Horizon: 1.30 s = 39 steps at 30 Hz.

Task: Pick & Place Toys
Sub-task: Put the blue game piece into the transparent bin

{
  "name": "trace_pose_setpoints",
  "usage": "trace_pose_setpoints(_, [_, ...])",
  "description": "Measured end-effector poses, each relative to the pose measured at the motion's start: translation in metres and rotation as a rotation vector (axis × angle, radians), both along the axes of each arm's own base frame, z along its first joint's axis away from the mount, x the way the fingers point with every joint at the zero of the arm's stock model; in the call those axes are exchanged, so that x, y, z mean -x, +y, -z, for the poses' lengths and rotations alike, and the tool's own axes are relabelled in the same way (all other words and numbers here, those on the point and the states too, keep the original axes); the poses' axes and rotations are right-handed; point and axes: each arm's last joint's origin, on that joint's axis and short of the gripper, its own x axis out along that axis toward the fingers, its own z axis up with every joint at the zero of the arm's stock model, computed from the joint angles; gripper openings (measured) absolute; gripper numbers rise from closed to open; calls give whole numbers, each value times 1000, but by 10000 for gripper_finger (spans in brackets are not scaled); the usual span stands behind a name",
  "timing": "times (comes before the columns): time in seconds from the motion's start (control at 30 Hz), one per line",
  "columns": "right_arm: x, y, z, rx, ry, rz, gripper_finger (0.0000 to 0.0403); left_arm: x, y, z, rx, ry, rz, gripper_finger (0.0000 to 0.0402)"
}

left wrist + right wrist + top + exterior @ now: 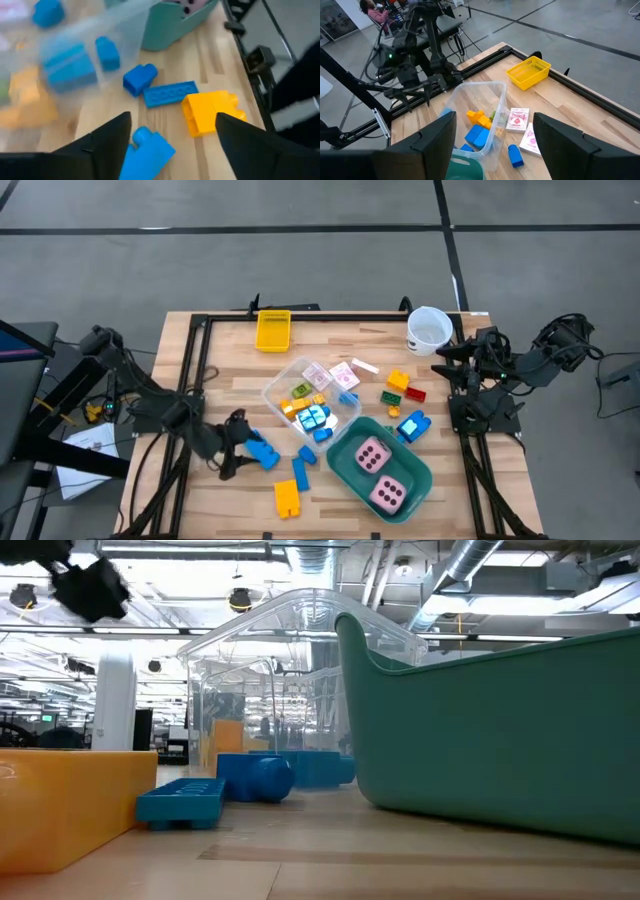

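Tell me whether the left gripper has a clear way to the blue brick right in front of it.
Probably yes. The left gripper is open, and the blue brick lies between its fingers on bare table, apart from the orange-yellow brick beside it.

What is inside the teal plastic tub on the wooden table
Two pink dice with dark dots, one above the other in the high view, lie inside the teal plastic tub. Whatever lies beneath the dice is covered.
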Motion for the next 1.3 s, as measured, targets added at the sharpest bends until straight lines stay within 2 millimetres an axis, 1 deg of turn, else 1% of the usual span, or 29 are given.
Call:
trace_pose_setpoints(0.13, [0,0,0,-4,-1,2,254,-22,11,-34,-68,2,147,340])
trace_pose_setpoints(0.23, [0,0,0,-7,-2,2,254,-36,15,-55,-167,23,247,369])
trace_pose_setpoints(0.33, [0,0,0,-10,-3,4,254,-45,15,-66,-258,75,335,386])
trace_pose_setpoints(0.4, [0,0,0,-16,-4,6,254,-47,14,-64,-283,133,387,391])
trace_pose_setpoints(0.5, [0,0,0,-20,-3,9,254,-49,10,-56,-270,190,444,394])
trace_pose_setpoints(0.57, [0,0,1,-18,-1,9,254,-50,7,-48,-271,215,468,394])
trace_pose_setpoints(0.7, [0,0,1,-17,1,9,254,-49,3,-16,-336,307,538,391])
trace_pose_setpoints(0.77, [1,0,1,-12,7,9,254,-48,3,3,-352,358,552,391])
trace_pose_setpoints(0.87, [1,-1,2,-7,13,9,254,-48,3,26,-363,368,561,392])
trace_pose_setpoints(1.07, [1,-1,2,-7,14,10,254,-49,6,51,-392,349,548,392])
trace_pose_setpoints(1.3, [1,-1,2,-5,15,10,254,-44,20,72,-383,372,501,392])
